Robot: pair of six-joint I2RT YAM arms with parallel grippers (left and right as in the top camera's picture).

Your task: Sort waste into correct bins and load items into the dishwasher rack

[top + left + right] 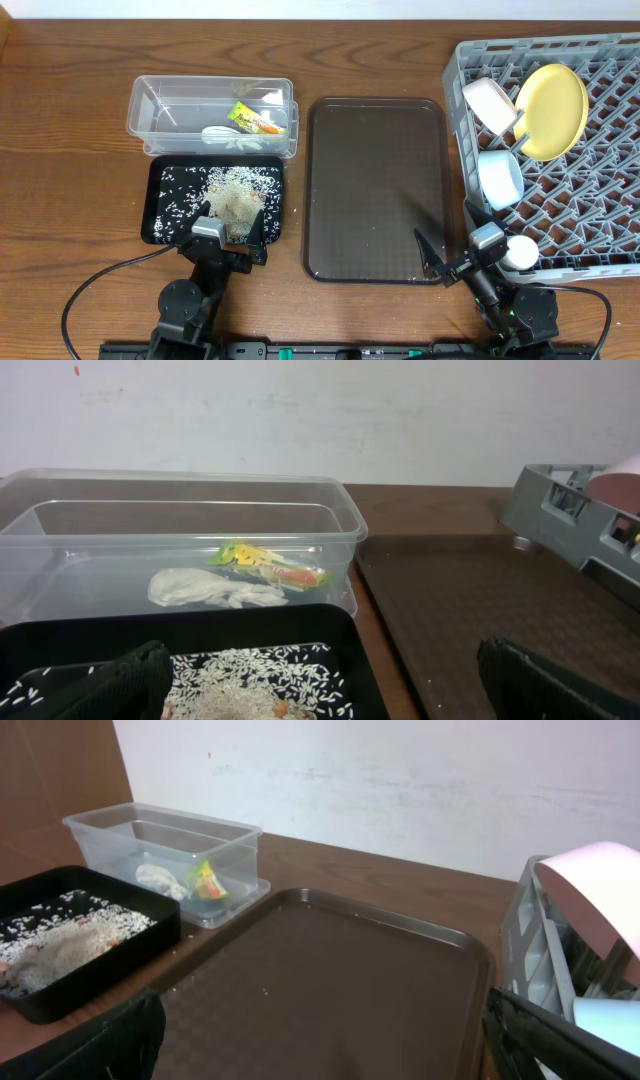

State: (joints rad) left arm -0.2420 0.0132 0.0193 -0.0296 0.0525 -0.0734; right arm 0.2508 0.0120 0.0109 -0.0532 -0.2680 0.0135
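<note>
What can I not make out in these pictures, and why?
1. Chopsticks: seen in no view; perhaps lost in the dishwasher rack lattice, overhead.
2. Rack's right side: cut off by the overhead frame edge.
3. White round object beside the right gripper: overhead, too small to identify.
4. Snack wrapper print: too small, every view.

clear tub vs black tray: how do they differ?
The clear tub is see-through; the black tray is opaque. The clear tub has tall walls; the black tray is shallow. The clear tub holds the snack wrapper and white scrap; the black tray holds rice crumbs. Both are rectangular, with a similar footprint, and sit next to each other.
</note>
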